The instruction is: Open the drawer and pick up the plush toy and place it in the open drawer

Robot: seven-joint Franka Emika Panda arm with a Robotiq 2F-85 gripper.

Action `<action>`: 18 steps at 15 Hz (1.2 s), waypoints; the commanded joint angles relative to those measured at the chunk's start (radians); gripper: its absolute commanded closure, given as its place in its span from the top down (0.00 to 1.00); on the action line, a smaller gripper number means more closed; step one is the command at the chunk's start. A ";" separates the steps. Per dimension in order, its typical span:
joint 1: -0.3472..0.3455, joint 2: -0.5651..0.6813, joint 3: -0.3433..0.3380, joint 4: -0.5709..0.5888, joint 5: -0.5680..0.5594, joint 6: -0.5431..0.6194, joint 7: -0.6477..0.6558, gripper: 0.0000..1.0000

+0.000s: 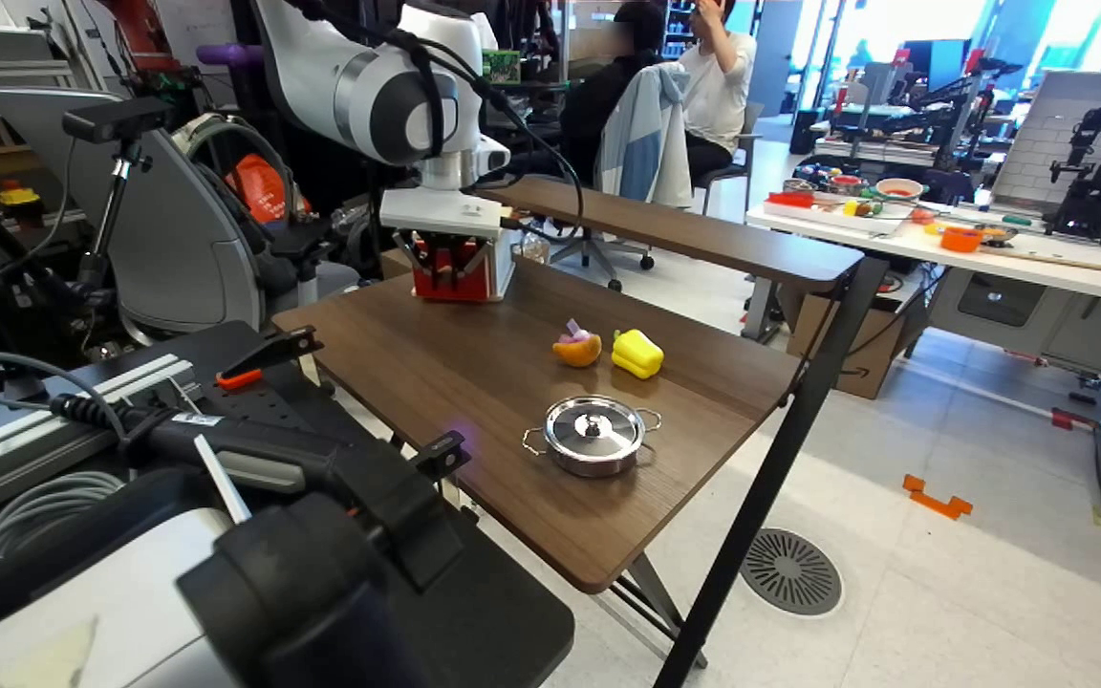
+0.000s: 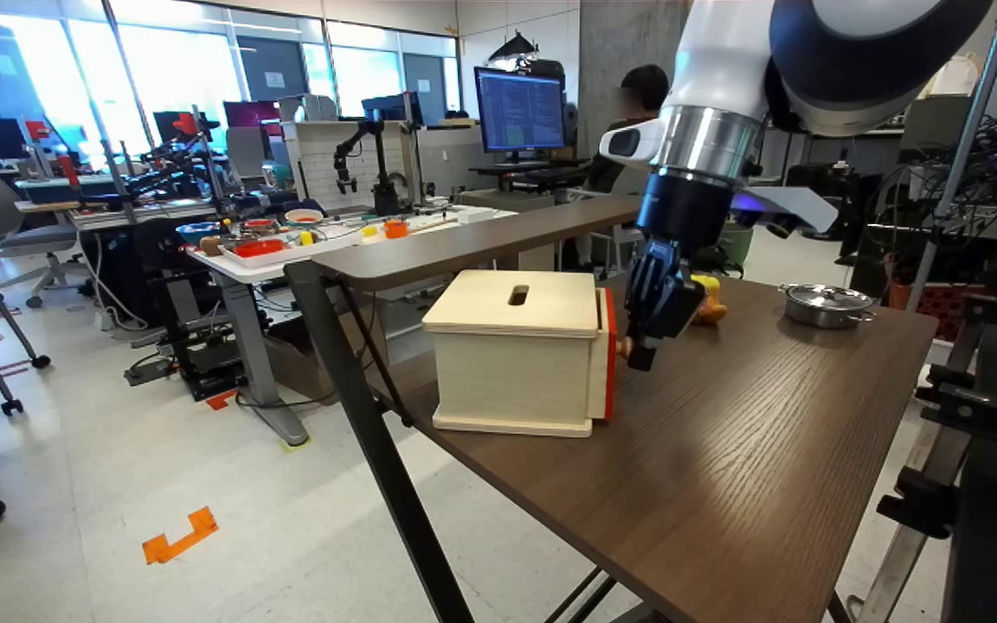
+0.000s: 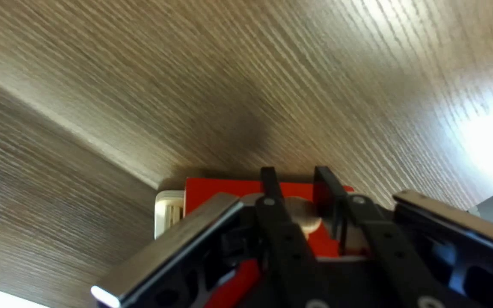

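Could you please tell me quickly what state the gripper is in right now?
Gripper: fingers apart, with the pale drawer knob showing between them in the wrist view; whether they grip it cannot be told.

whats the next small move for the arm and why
I'd probably make sure of the grip of the end effector on the wooden knob before any pull. In the wrist view the knob shows in the gap between the fingers, but whether it's held firmly can't be told. The red drawer front sits close to the box, so opening it likely comes before moving the plush toy.
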 commanded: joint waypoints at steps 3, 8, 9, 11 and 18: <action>-0.014 -0.072 0.017 -0.098 0.011 -0.035 0.009 0.06; -0.031 -0.086 0.019 -0.133 0.017 -0.024 0.011 0.06; -0.033 -0.092 0.020 -0.142 0.018 -0.021 0.012 0.06; -0.036 -0.105 0.020 -0.161 0.019 -0.016 0.015 0.06; -0.050 -0.132 0.019 -0.207 0.024 -0.007 0.031 0.06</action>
